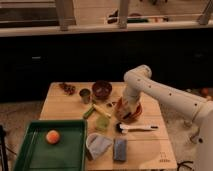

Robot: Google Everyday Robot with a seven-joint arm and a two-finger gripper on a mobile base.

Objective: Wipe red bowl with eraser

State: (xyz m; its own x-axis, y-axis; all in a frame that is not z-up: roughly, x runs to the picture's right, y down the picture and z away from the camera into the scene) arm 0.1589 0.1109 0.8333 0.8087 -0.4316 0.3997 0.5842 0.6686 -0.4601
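Observation:
The red bowl (134, 112) sits on the right half of the wooden table (150, 150); its left and right rims show behind my arm. My gripper (123, 111) reaches down into the bowl's middle from the white arm that arcs in from the right. It holds a small tan block, the eraser (122, 107), pressed low against the bowl's inside. The bowl's middle is hidden by the gripper and the eraser.
A maroon bowl (102, 90) and a small cup (85, 95) stand behind. A white-handled brush (136, 128) lies in front of the red bowl. A blue-grey pad (119, 149), a grey cloth (97, 145) and a green tray (30, 155) holding an orange fruit (52, 136) are at the front.

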